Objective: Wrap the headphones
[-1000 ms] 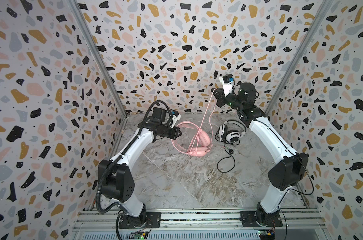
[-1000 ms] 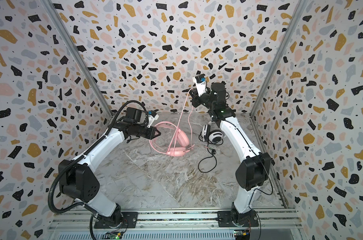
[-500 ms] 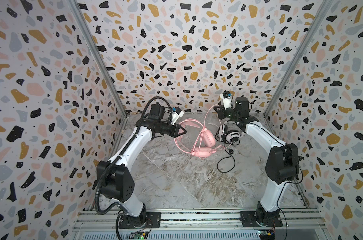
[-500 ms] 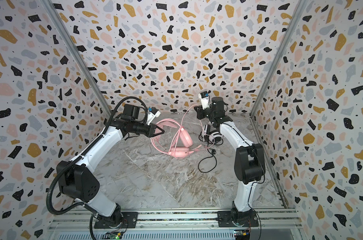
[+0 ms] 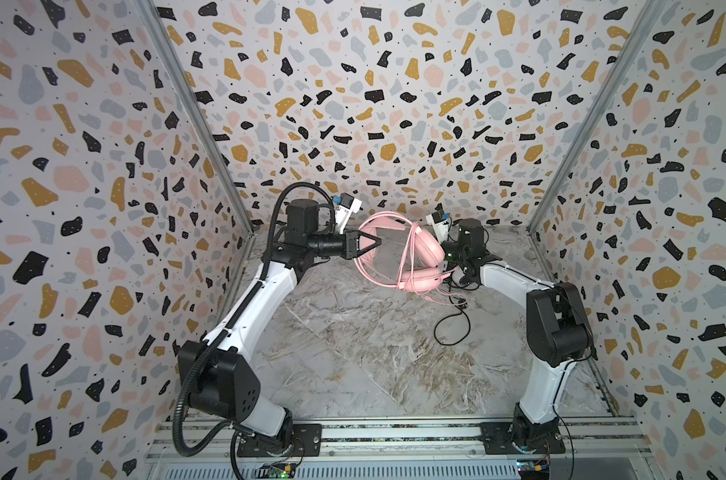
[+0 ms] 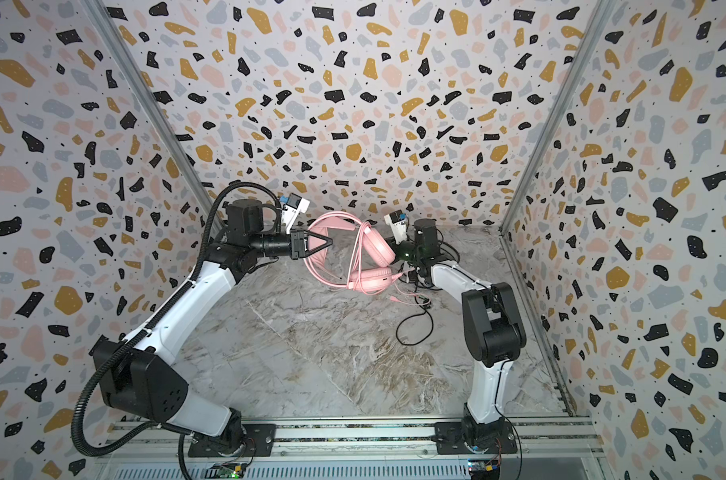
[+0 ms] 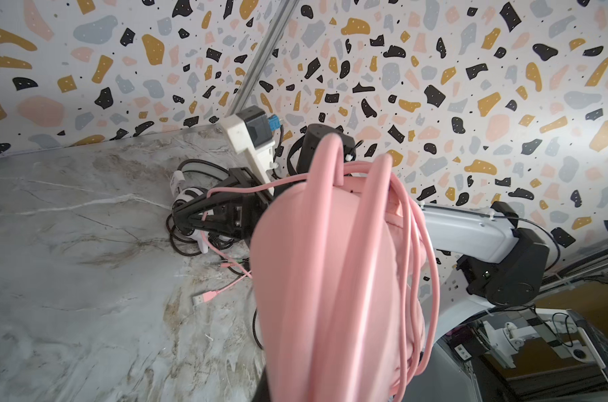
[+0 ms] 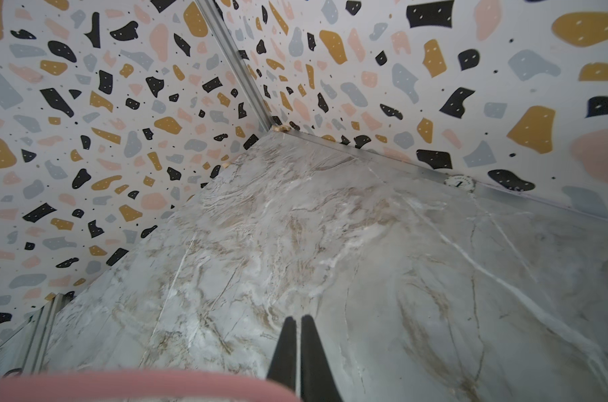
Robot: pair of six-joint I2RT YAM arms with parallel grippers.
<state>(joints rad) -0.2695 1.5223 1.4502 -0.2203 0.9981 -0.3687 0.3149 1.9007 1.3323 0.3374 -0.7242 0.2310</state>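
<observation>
The pink headphones (image 5: 427, 249) (image 6: 377, 249) hang above the table, their pink cord looped several times over the headband. My left gripper (image 5: 378, 242) (image 6: 331, 241) is shut on the headband; in the left wrist view the pink band (image 7: 330, 261) hides its jaws. In both top views the pink ear cup hides the jaws of my right gripper. The left wrist view shows that gripper (image 7: 177, 213) shut, with the pink cord (image 7: 205, 209) bent across its fingers. Its shut tips (image 8: 295, 318) point at the back left corner. The white headphones (image 7: 186, 195) lie behind it.
The black cord (image 5: 448, 328) (image 6: 411, 328) loops on the marble tabletop (image 5: 353, 353) right of centre. The pink USB plug (image 7: 205, 298) and jacks (image 5: 436, 297) rest beneath the pink headset. Patterned walls (image 5: 353, 124) stand at back and sides; the arms' rail (image 5: 394, 432) runs along the front.
My right gripper came down from high up with the pink cord and went behind the ear cups. My left gripper lifted and turned the pink headset, and more cord now lies around the band.
</observation>
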